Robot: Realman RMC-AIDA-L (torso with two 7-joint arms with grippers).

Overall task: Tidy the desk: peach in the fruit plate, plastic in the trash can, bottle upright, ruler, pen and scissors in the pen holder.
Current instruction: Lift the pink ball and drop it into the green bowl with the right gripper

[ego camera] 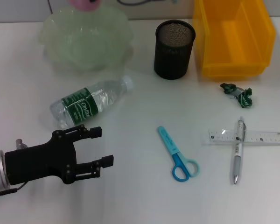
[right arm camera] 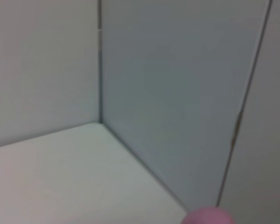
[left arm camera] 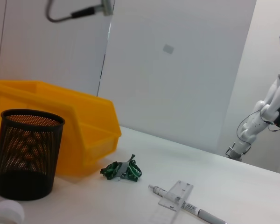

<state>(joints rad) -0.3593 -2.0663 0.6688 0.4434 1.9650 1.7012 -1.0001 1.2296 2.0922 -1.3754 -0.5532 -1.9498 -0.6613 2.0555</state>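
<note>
A clear bottle (ego camera: 88, 102) with a green label lies on its side, its white cap (left arm camera: 4, 212) towards the pen holder. My left gripper (ego camera: 104, 146) stands open and empty just in front of the bottle's base. The pale green fruit plate (ego camera: 86, 39) is at the back left, and the pink peach (ego camera: 86, 3) shows at the frame's top edge beyond it. The black mesh pen holder (ego camera: 174, 49) stands beside the yellow trash can (ego camera: 233, 37). The crumpled green plastic (ego camera: 238, 94) lies in front of the can. The pen (ego camera: 238, 149) lies across the clear ruler (ego camera: 247, 137). The blue scissors (ego camera: 177, 154) lie mid-table.
The left wrist view shows the pen holder (left arm camera: 27, 154), trash can (left arm camera: 84, 126), plastic (left arm camera: 122, 171), ruler (left arm camera: 177, 193) and pen (left arm camera: 203, 216). A white humanoid robot (left arm camera: 270, 107) stands beyond the table. In the right wrist view there are only walls, the table top and a pink blob (right arm camera: 207, 217).
</note>
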